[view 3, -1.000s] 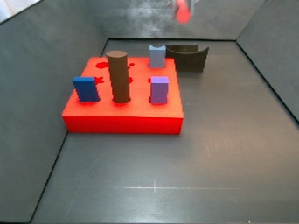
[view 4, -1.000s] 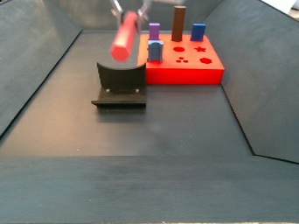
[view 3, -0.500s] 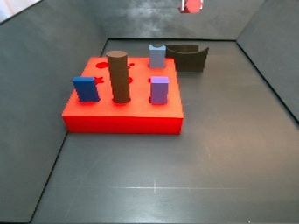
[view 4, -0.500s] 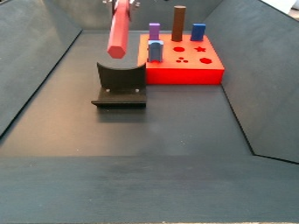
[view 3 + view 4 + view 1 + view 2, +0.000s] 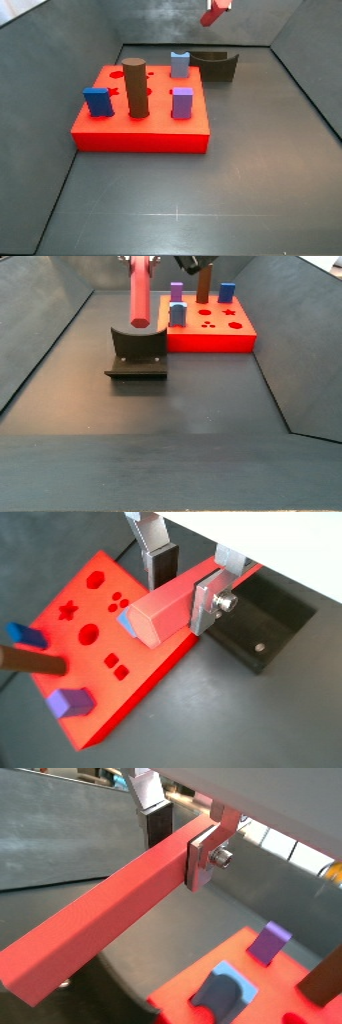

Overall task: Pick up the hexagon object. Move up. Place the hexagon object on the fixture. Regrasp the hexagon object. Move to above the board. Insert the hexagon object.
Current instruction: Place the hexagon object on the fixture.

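In a wrist view I look down past the gripper (image 5: 187, 584). Its two silver fingers (image 5: 211, 597) squeeze the hexagon object (image 5: 174, 604), one on each side. The rod's flat end faces the camera. Under it lies the board (image 5: 100, 642), with star and round holes. A blue peg (image 5: 19, 634), a brown cylinder (image 5: 30, 663) and a purple block (image 5: 70, 702) stand on the board. The fixture (image 5: 267, 627) is dark and sits right beside the board's edge.

In a wrist view from another angle the gripper (image 5: 181, 833) clamps the hexagon object (image 5: 100, 923) near one end. Here I see nearly the rod's whole length, which runs far out from the fingers (image 5: 203, 853). Beyond it are the purple block (image 5: 273, 940) and a grey-blue peg (image 5: 225, 990).

In a side view only the rod's tip (image 5: 215, 12) shows, high above the fixture (image 5: 217, 66). The gripper is out of the picture but for its fingertips. The board (image 5: 140, 125) lies in front of the fixture.

In a side view the hexagon object (image 5: 139, 294) slopes down towards the camera. Its low end is at the top of the fixture (image 5: 136, 352); I cannot tell if they touch. The board (image 5: 210, 328) is beside the fixture. The gripper is cut off at the top.
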